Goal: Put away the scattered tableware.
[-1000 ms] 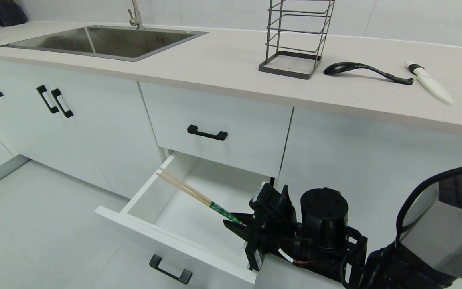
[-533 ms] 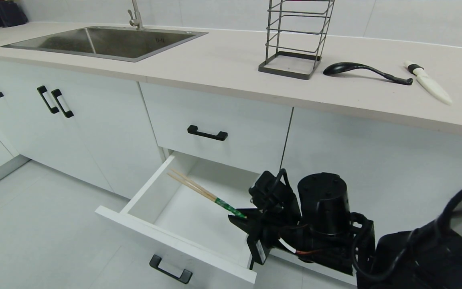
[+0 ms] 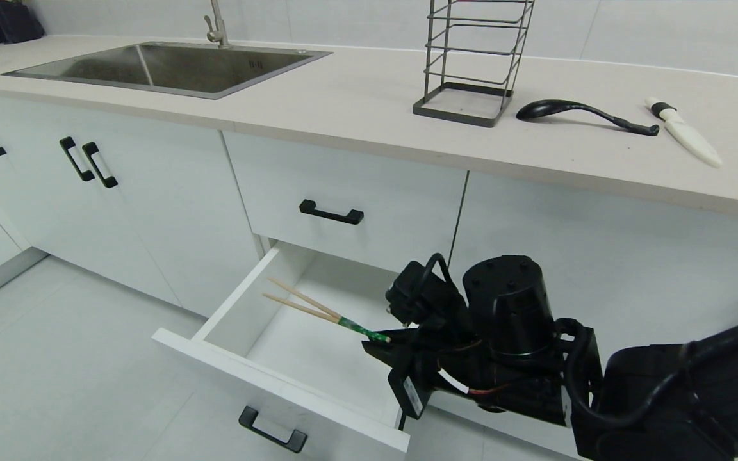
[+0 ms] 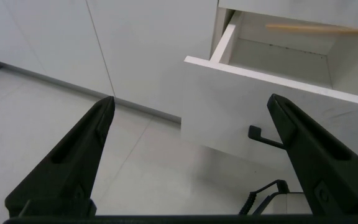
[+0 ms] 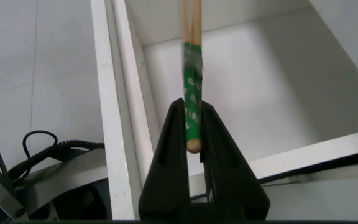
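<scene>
Pale floor tiles lie below the left gripper (image 4: 190, 99), whose fingers stand wide apart and hold nothing. Farther on, the right gripper (image 3: 382, 341) is clamped on the green end of a pair of chopsticks (image 3: 356, 328), held over the open drawer (image 3: 266, 383). Their tips splay, so the pinch looks uneven; one stick may slip or catch the drawer's side wall. Beyond, the beige countertop (image 3: 343, 109) carries a black ladle (image 3: 543, 109), a white knife (image 3: 689, 134), a wire rack (image 3: 462, 105) and a steel sink (image 3: 151, 67).
</scene>
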`<state>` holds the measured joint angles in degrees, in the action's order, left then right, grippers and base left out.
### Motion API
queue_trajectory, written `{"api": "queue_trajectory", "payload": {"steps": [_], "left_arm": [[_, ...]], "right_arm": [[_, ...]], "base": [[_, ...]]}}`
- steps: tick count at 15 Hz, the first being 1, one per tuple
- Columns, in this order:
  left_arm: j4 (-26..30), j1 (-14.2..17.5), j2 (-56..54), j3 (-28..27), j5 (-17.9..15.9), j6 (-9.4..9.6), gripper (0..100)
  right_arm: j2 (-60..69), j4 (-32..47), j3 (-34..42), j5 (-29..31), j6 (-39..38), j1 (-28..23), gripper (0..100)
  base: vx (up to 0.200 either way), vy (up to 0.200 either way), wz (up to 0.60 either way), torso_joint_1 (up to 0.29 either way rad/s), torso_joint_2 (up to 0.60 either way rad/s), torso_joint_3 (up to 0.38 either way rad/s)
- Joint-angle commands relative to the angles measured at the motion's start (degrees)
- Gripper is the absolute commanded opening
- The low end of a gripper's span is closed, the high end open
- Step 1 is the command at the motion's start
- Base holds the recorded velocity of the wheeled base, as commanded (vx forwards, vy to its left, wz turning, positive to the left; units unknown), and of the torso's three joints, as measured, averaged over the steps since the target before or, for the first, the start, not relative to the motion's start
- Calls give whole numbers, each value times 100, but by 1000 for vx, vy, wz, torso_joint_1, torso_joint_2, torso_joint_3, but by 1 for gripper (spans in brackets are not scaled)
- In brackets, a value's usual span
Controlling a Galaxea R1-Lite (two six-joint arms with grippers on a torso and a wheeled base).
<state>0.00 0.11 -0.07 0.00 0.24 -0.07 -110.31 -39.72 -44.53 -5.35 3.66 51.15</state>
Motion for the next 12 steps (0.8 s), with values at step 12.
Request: {"api": "queue_trajectory", "payload": {"steps": [12], "left_arm": [[0, -2, 7, 0, 2, -1, 100]], "right_arm": [[-623, 236, -671, 289, 12, -132, 0]], "base": [[0, 0, 0, 0, 0, 0]]}}
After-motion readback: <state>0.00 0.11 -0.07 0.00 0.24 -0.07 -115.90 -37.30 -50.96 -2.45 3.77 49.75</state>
